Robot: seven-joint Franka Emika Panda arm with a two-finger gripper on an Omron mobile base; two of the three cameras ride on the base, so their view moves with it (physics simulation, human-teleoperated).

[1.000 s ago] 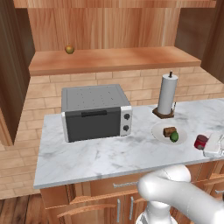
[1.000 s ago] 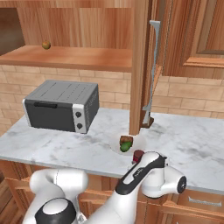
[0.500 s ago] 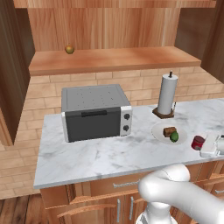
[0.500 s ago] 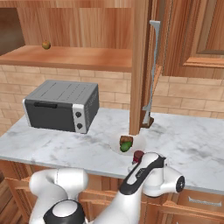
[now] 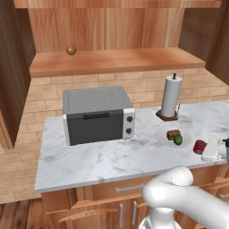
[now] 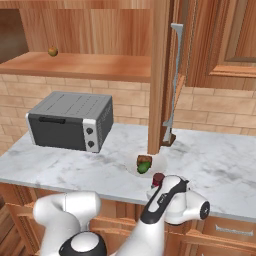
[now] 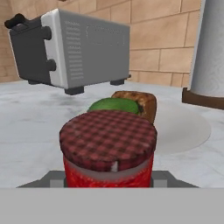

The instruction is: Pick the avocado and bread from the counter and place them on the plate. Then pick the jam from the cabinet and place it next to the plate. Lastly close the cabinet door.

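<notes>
My gripper (image 7: 107,177) is shut on the jam (image 7: 107,146), a red jar with a checked lid, low over the counter (image 5: 112,156). In the left base view the jam (image 5: 199,146) hangs just right of the white plate (image 5: 163,130), near the counter's front edge. On the plate lie the bread (image 5: 172,134) and the dark green avocado (image 5: 178,140), side by side. The hand view has the avocado (image 7: 114,105) and bread (image 7: 142,103) right behind the jar. The jar's base is hidden, so I cannot tell whether it touches the counter. The cabinet (image 5: 112,60) is open, its door (image 6: 160,75) edge-on.
A grey toaster oven (image 5: 96,114) stands left of the plate and a paper towel roll (image 5: 171,96) stands behind it. A yellowish round fruit (image 5: 71,50) sits on the cabinet shelf. Wooden drawers run below the counter's front edge.
The gripper with the jam has crept slightly toward the plate. Nothing else has moved.
</notes>
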